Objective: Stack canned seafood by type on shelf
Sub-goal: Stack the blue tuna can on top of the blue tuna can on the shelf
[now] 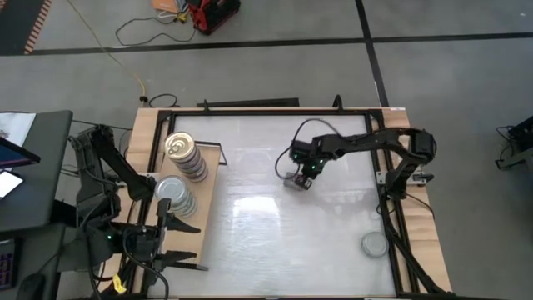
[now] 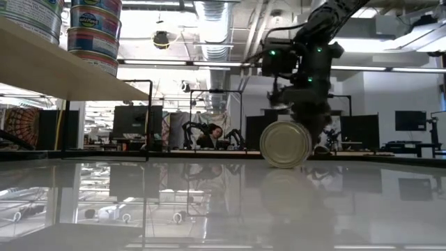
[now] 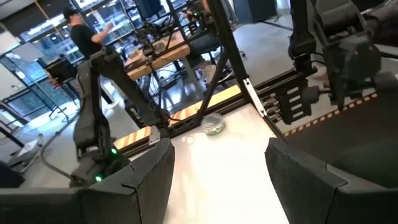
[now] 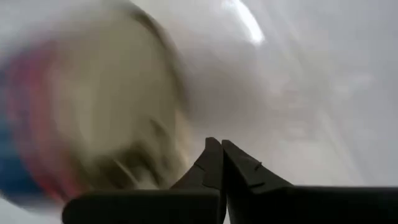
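- High view: right gripper (image 1: 297,179) reached out over the middle of the white tabletop (image 1: 275,242), arm stretched in from the right edge.
- Right wrist view: right gripper's own two fingers (image 4: 214,163) pressed tip to tip, clenched on nothing; blurred tin (image 4: 87,118) just beside them, outside the fingertips, blue and red label band visible at its edge.
- Low view: same tin (image 2: 285,144) on edge on the tabletop, flat pale face toward the camera, directly under the right gripper (image 2: 301,118); contact between gripper and tin not resolvable.
- Shelf (image 1: 208,179), a light wooden board with thin black frame, at the left side of the table.
- Two stacks of canned seafood on the shelf: gold-topped stack (image 1: 183,154) farther back, silver-topped stack (image 1: 173,196) nearer the front edge, the two stacks close together.
- Low view: underside of shelf (image 2: 63,70) at upper left, labelled tins (image 2: 94,31) stacked on it.
- One more silver-topped tin (image 1: 375,244) lying flat near the front right corner of the tabletop, well apart from shelf and right gripper; also seen in the left wrist view (image 3: 212,124) by the table edge.
- Left gripper (image 1: 179,242) parked at the front left, just in front of the shelf, fingers (image 3: 149,174) spread apart and released, nothing between them.
- Person (image 2: 209,136) seated in the room beyond the table; another person (image 3: 84,37) in the background of the left wrist view.
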